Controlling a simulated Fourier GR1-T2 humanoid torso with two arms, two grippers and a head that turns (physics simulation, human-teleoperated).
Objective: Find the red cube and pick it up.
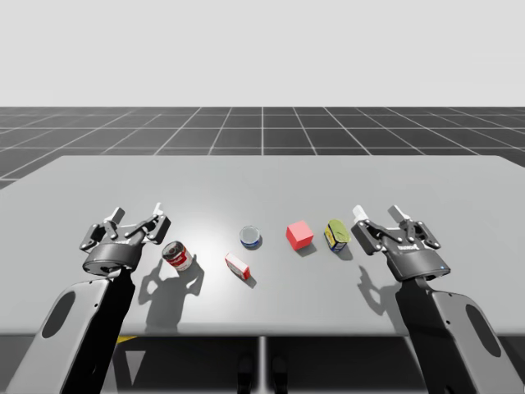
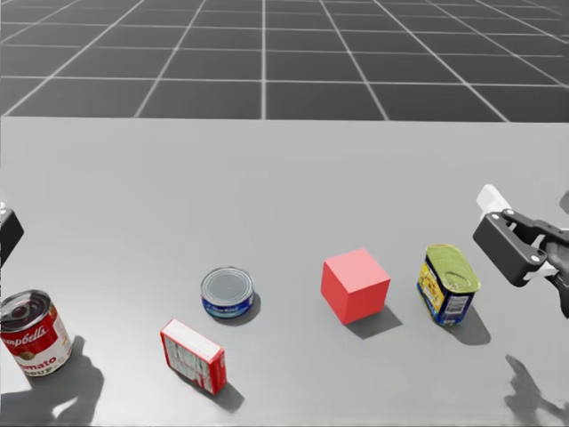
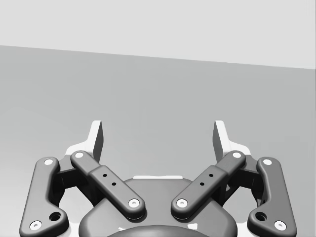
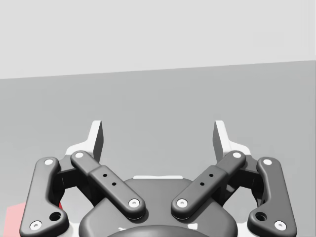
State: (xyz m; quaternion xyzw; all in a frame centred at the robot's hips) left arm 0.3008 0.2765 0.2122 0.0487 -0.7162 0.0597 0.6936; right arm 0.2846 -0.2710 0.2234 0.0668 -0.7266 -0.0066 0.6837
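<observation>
nearest: both arms come in over the table's near edge. left gripper [image 1: 139,212] hovers above the table [image 1: 262,176] on the left, fingers spread wide and released, nothing between them; the left wrist view [image 3: 158,132] shows bare grey surface ahead of it. right gripper [image 1: 377,213] hovers on the right, fingers likewise spread apart and holding nothing [image 4: 158,132].

next out: a red-and-white box [image 1: 237,265] stands on its narrow edge, closest to me of the objects. a red-and-white can [image 1: 177,255] stands just beside the left gripper, on its inner side, not touching the fingers.

middle row: a flat blue can [image 1: 251,238] stands upright, just beyond the box. the red cube [image 1: 299,235] sits on the table right of centre, between the blue can and a yellow-green can [image 1: 337,235], apart from both. the head view shows the cube [image 2: 356,284] resting flat, untouched. the yellow-green can stands between the cube and the right gripper, close to that gripper's fingers. in the right wrist view a red patch, the cube [image 4: 14,217], shows beside the gripper's base.

farther: open grey tabletop, then a dark gridded floor [image 1: 262,131].
</observation>
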